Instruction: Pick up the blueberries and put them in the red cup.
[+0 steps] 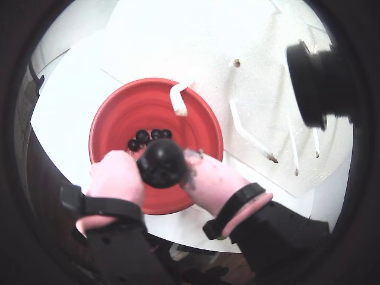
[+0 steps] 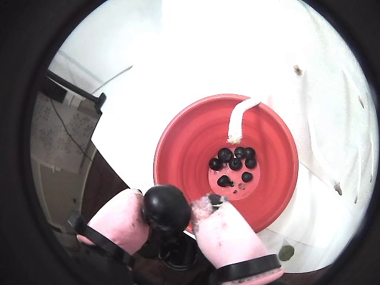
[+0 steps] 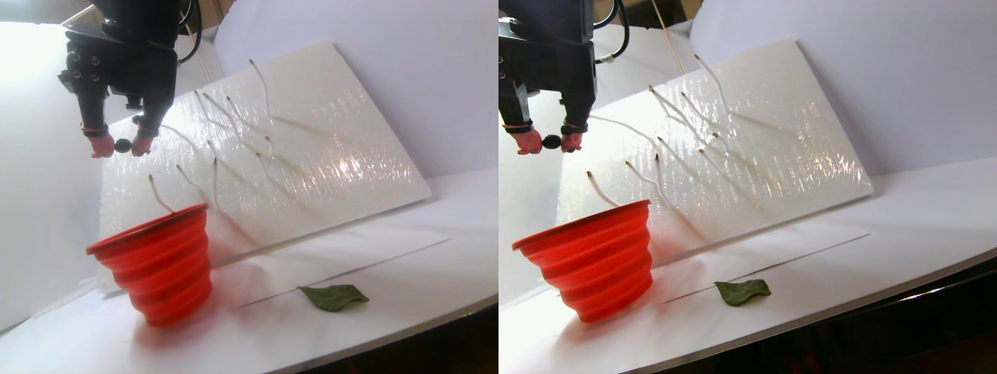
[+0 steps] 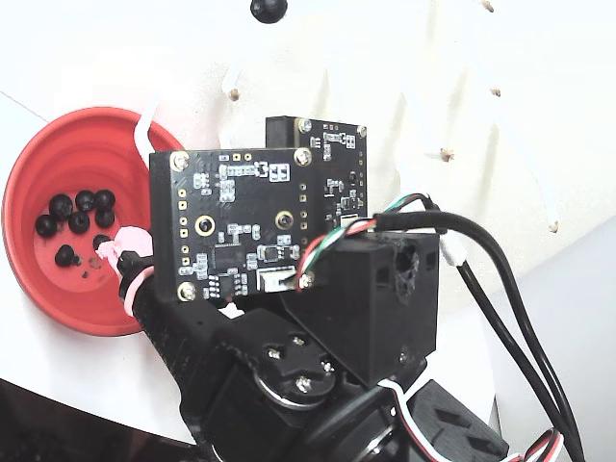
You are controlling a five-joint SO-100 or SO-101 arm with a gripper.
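Note:
My gripper (image 1: 161, 164) has pink fingertips (image 1: 119, 175) and is shut on one blue-black blueberry (image 1: 160, 161), also seen in another wrist view (image 2: 166, 206). It hangs well above the red cup (image 3: 156, 265), over the cup's near rim (image 2: 178, 136). In the stereo pair view the gripper (image 3: 122, 145) is high at the upper left. Several more blueberries (image 2: 236, 160) lie on the cup's flat bottom; they also show in the fixed view (image 4: 82, 217). The arm's circuit board (image 4: 236, 226) hides the held berry in that view.
A tilted white foam board (image 3: 311, 140) with thin white stems stands behind the cup; one stem (image 2: 240, 119) curls over the cup's rim. A green leaf (image 3: 333, 297) lies on the white table right of the cup. The table's dark front edge (image 3: 405, 343) is close.

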